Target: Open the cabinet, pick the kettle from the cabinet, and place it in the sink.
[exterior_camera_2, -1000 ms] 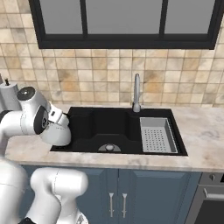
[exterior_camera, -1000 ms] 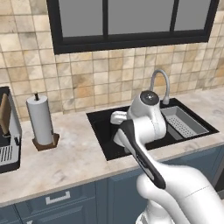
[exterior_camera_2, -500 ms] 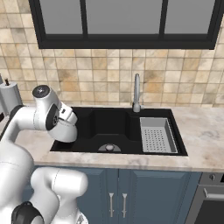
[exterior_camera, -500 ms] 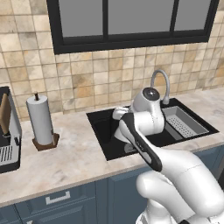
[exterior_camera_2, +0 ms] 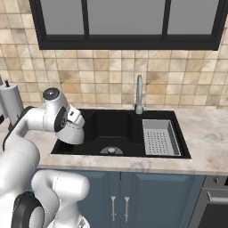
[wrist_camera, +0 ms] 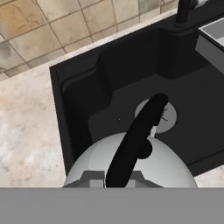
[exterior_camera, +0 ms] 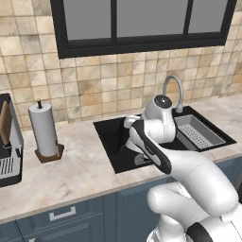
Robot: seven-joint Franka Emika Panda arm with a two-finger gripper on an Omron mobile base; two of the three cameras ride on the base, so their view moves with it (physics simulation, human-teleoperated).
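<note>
**Kettle hanging over the sink, carried by its handle**

Nearest in the hand view: the small rounded whitish-grey kettle [wrist_camera: 131,164], its dark arched handle [wrist_camera: 135,135] running toward 1 o'clock. The hand [exterior_camera_2: 73,129] is clamped shut on that handle. I'd guess it's rigid, light and smooth-shelled, so the handle is the sensible grab. Farther off, the black recessed sink [wrist_camera: 192,118] lies under it, round drain [wrist_camera: 164,116] at 3 o'clock. Marble counter [wrist_camera: 26,144] at 9.

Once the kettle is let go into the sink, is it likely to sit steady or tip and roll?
The kettle looks squat and wide under its arched handle, so it should probably settle upright rather than tip. Its rounded body could roll if it lands tilted. It hangs over the sink, near the basin's edge, so it might knock the wall.
</note>
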